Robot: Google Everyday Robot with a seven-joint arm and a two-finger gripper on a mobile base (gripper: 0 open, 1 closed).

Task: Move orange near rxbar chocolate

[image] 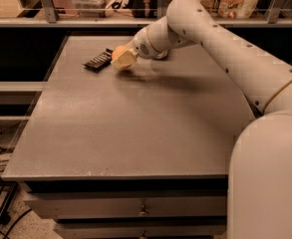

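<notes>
In the camera view, the arm (pixel 220 44) was seen reaching from the right across the grey table (pixel 130 138) towards its far left corner. The end effector (pixel 125 59) was found at the arm's tip, just right of the rxbar (pixel 97 60). The orange (pixel 120 57) was seen pinched in it, partly covered, so that only a pale orange bulge showed. A soft shadow was cast on the table just beneath and to the right, from which the orange was judged to be slightly above the surface and not resting on it. The rxbar was seen lying flat, dark and ridged, at an angle near the table's far edge. It was just beside the orange, and whether they touched could not be told.

The orange was judged to be firm, moderately heavy for its size and smooth-skinned, and likely to roll once released. A grasp across its widest part was judged best, with modest pressure so that the skin would not be bruised. It was judged that it should be set fully down before release.
</notes>
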